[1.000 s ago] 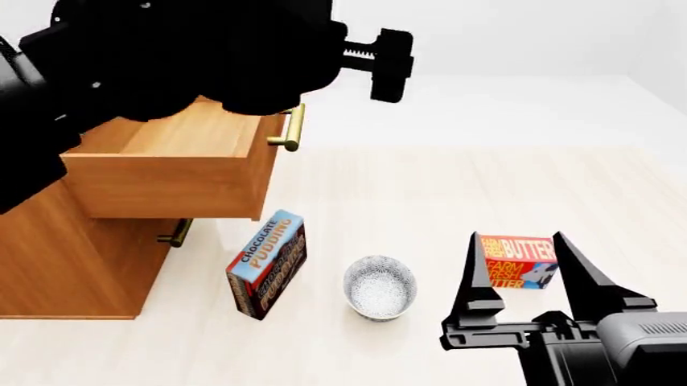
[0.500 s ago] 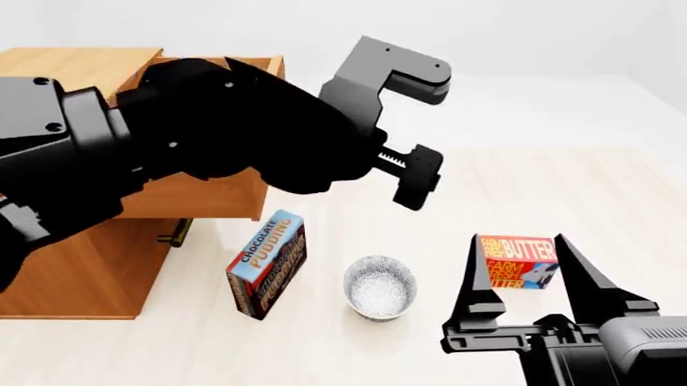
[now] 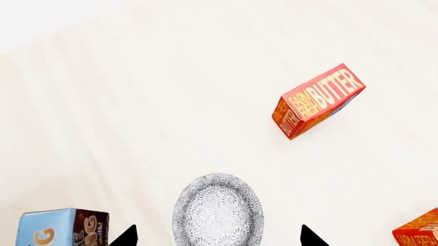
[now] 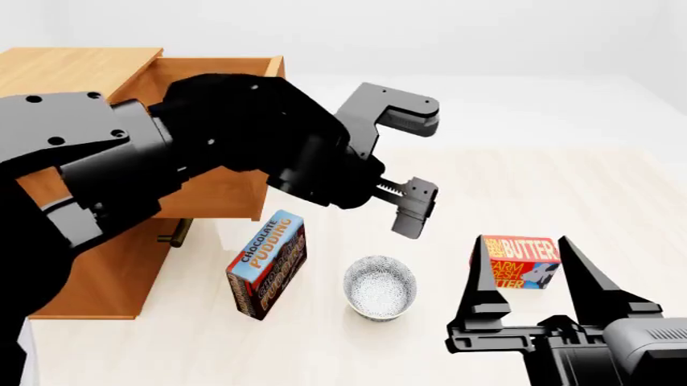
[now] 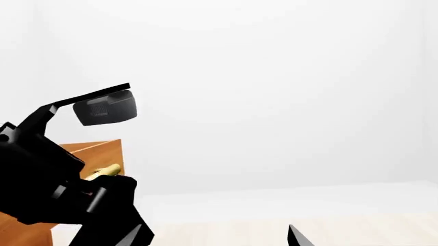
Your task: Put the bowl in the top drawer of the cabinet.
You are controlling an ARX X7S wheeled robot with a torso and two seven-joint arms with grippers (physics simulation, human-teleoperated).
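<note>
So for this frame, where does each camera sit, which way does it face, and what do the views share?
Head view: high on the robot, looking down at the bowl, the cabinet and both arms.
Left wrist view: on the left arm, facing down at the bowl; only fingertips show.
Right wrist view: on the right arm, facing level toward the left arm.
Shared: head and left wrist views both show the bowl and butter box.

The left arm covers most of the top drawer front and its handle, so the drawer's inside cannot be seen. In the left wrist view, the bowl and the pudding box are cut off by the picture's edge, and a second butter box shows only one corner. Only the tips of the left gripper's fingers appear there.
</note>
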